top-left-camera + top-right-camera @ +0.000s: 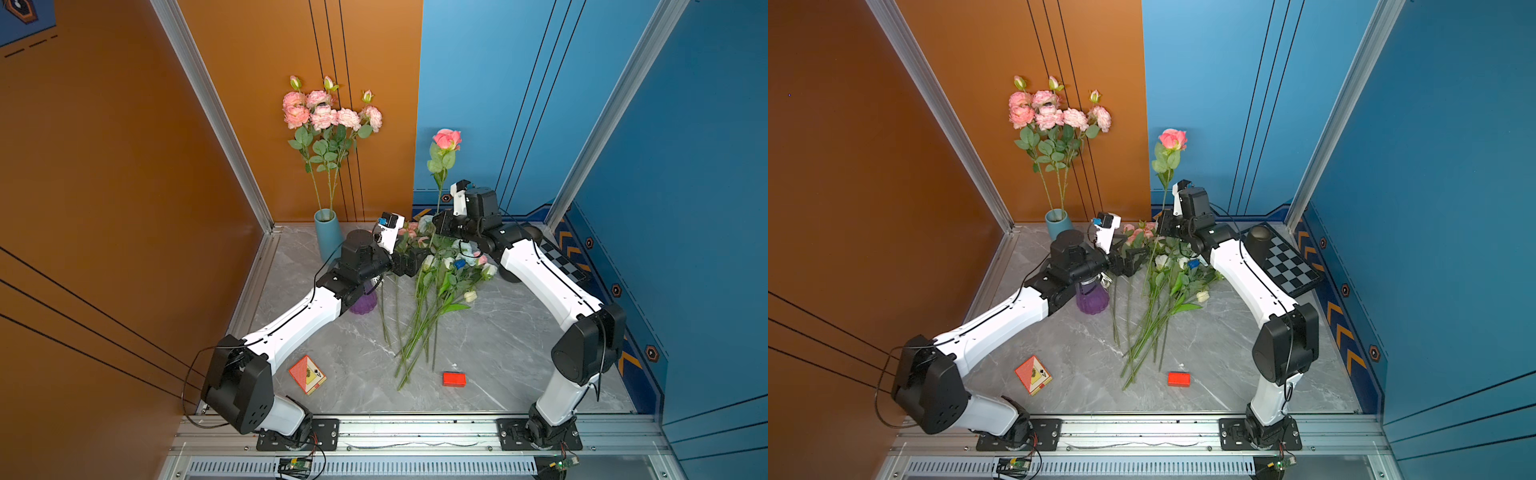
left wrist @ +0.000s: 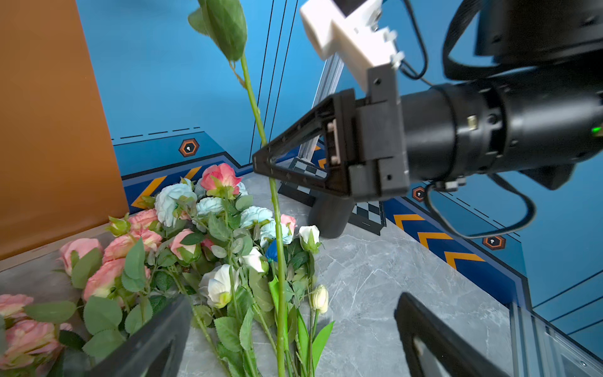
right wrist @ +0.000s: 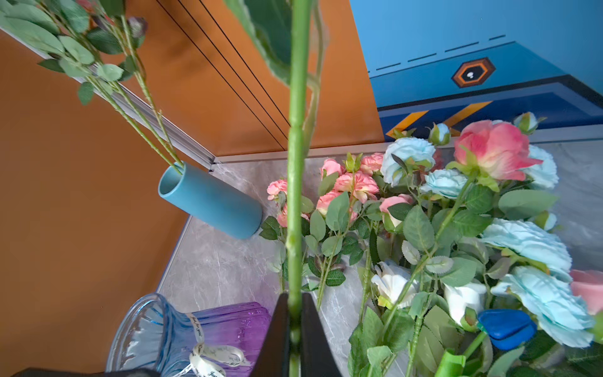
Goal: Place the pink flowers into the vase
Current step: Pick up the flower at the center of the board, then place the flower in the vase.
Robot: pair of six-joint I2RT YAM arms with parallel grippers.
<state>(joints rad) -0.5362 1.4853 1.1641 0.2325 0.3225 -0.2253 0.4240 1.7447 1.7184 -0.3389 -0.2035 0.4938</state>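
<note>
Right end effector [image 3: 294, 321] is gripping a pink rose [image 1: 447, 139] by its stem, holding it upright; left end effector [image 2: 287, 329] is hanging open beside it over the flower pile [image 1: 432, 291].

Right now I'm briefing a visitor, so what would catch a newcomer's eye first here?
Likely the pink rose held upright above the table, its stem pinched in the right end effector. Next, the tall pink bunch standing in the blue vase by the orange wall. Then the heap of pink, pale blue and white flowers lying between the arms.
</note>
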